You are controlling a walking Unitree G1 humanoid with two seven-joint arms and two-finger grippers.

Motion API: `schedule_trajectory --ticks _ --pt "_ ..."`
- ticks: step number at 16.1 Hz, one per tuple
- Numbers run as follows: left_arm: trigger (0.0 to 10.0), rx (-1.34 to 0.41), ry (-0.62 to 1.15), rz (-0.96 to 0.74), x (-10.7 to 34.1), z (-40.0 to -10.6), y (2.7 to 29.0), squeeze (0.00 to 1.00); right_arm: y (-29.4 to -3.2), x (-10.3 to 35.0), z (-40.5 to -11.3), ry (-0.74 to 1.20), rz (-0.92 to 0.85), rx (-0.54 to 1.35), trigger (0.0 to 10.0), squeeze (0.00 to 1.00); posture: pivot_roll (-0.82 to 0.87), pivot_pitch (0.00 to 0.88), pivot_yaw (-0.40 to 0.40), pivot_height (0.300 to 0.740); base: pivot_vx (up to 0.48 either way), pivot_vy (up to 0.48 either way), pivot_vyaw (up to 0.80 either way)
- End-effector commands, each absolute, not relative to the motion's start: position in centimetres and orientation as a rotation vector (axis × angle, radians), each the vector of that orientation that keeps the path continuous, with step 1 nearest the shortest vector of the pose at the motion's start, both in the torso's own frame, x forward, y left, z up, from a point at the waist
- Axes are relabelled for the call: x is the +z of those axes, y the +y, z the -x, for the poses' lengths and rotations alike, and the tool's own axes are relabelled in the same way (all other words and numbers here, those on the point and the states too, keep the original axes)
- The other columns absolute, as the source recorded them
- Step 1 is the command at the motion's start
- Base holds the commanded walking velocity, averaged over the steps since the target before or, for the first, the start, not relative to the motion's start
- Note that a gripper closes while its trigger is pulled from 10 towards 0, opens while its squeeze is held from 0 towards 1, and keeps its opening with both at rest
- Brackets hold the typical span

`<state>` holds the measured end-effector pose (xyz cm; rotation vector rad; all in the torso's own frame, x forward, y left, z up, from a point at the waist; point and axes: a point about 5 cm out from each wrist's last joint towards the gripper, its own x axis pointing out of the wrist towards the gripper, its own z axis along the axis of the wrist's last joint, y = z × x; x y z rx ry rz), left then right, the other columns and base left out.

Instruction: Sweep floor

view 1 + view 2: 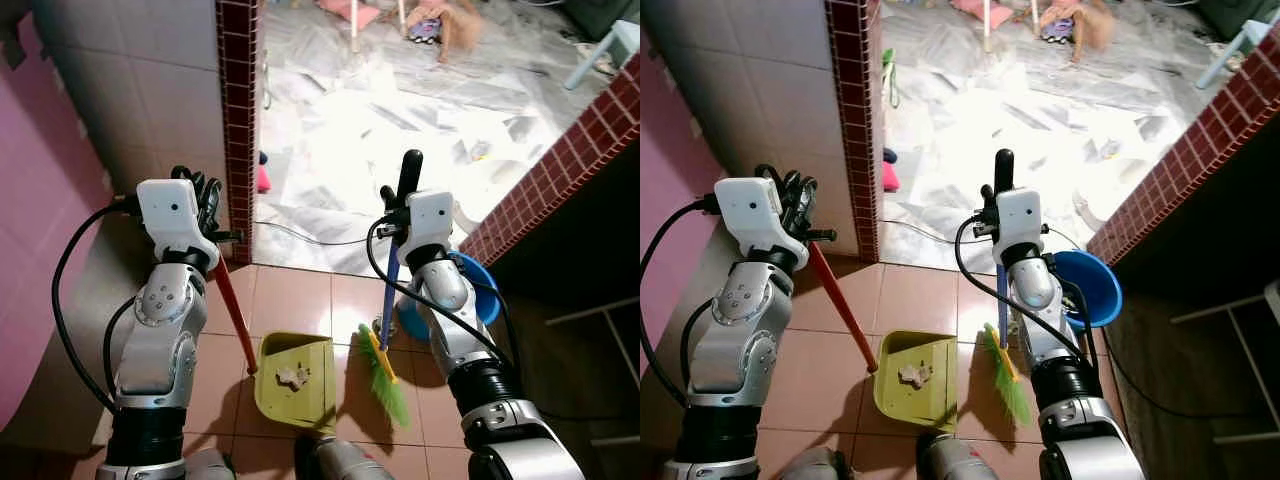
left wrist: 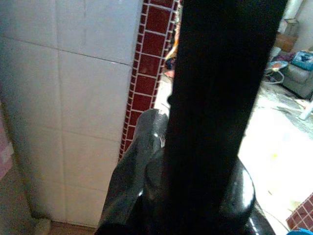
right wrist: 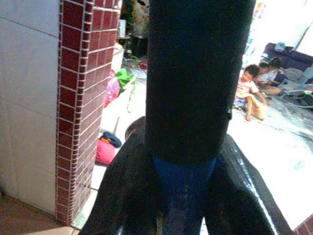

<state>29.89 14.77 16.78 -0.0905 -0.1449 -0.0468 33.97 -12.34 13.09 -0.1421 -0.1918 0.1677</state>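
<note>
Left gripper [image 1: 200, 195] clamps the dustpan [image 1: 296, 380] handle, right gripper [image 1: 400, 200] the broom [image 1: 384, 375]; debris [image 1: 293, 376] already collected, emptying remains.

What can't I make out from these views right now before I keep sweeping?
- Left hand: its grip on the red dustpan handle is hidden behind the wrist housing in the eye views.
- Left wrist view: a dark bar blocks the middle; it is the held dustpan handle.
- Debris in the yellow-green dustpan: too small to identify.
- Marble floor beyond the doorway: glare washes out any dirt.
- Blue tub: partly hidden behind the right arm.
</note>
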Motion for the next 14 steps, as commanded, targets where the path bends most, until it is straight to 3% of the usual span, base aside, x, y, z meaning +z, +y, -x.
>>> schedule_trajectory --ticks 1,9,14 --pt "10.0 -0.088 -0.200 0.105 18.0 -30.0 14.0 0.00 -12.9 14.1 -34.3 -0.227 0.158 0.146 10.0 0.00 0.05 0.000 -0.112 0.740 0.000 0.000 -0.80" --pt "10.0 -0.100 -0.191 0.101 17.7 -30.0 13.8 0.00 -12.9 13.9 -34.3 -0.224 0.151 0.144 10.0 0.00 0.05 0.000 -0.104 0.740 0.000 -0.315 -0.78" --pt "10.0 -0.119 -0.153 0.058 16.8 -29.9 14.3 0.00 -12.8 13.5 -34.3 -0.217 0.125 0.107 10.0 0.00 0.07 0.000 -0.059 0.740 0.000 0.000 0.00"
